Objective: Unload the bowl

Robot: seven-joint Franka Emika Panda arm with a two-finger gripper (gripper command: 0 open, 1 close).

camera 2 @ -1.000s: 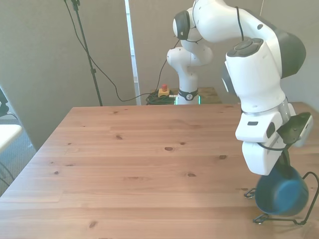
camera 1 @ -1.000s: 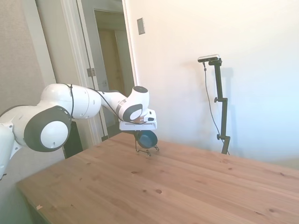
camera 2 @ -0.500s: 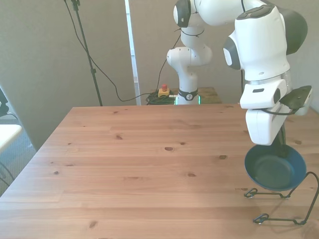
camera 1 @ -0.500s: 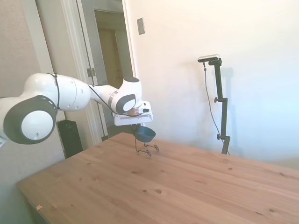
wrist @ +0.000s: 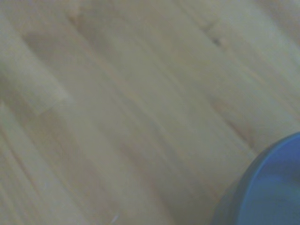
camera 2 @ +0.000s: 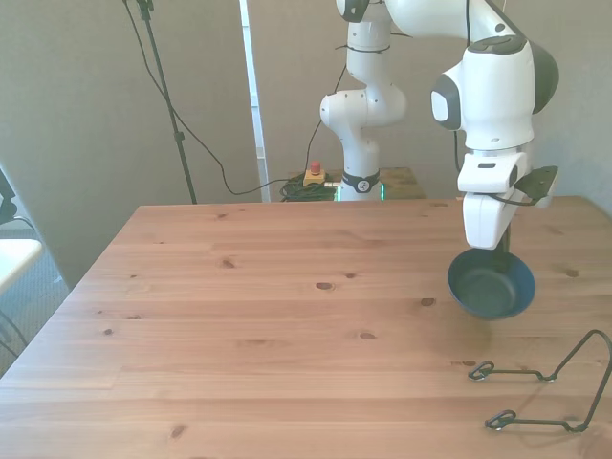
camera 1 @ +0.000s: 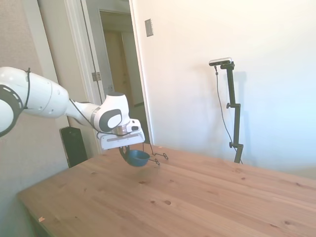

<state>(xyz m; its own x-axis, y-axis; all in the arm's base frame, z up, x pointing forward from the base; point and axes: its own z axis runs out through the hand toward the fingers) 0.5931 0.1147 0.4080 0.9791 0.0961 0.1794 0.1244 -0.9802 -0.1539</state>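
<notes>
The gripper (camera 2: 490, 251) is clenched on the far rim of the bowl (camera 2: 491, 285) and holds it in the air above the table (camera 2: 239, 316), mouth up and roughly level, slightly tipped toward the camera in the front view. The side view agrees: bowl (camera 1: 137, 157) hangs under the gripper (camera 1: 124, 149), clear of the wood, with its shadow on the planks beneath. The wire rack (camera 2: 543, 390) sits empty near the front view's lower right corner, well apart from the bowl; in the side view the rack (camera 1: 157, 157) shows just past the bowl. The wrist view is blurred: only an arc of the blue rim (wrist: 272, 187) over bare planks. Judged step: the bowl is out of the rack and in transit, so the lift-out is done and placing is left. The next move likely calls for a descent further toward the side view's left until the base meets the wood, keeping the bowl level, then letting go and pulling up without dragging the rim. Room: the planks under and to the front view's left of the bowl are bare, so there is plenty of space to set down. The table's edge on the front view's right is fairly near the bowl, and the rack occupies the corner toward the camera, so the safer drop looks to be toward the side view's left or further toward the front view's left.
</notes>
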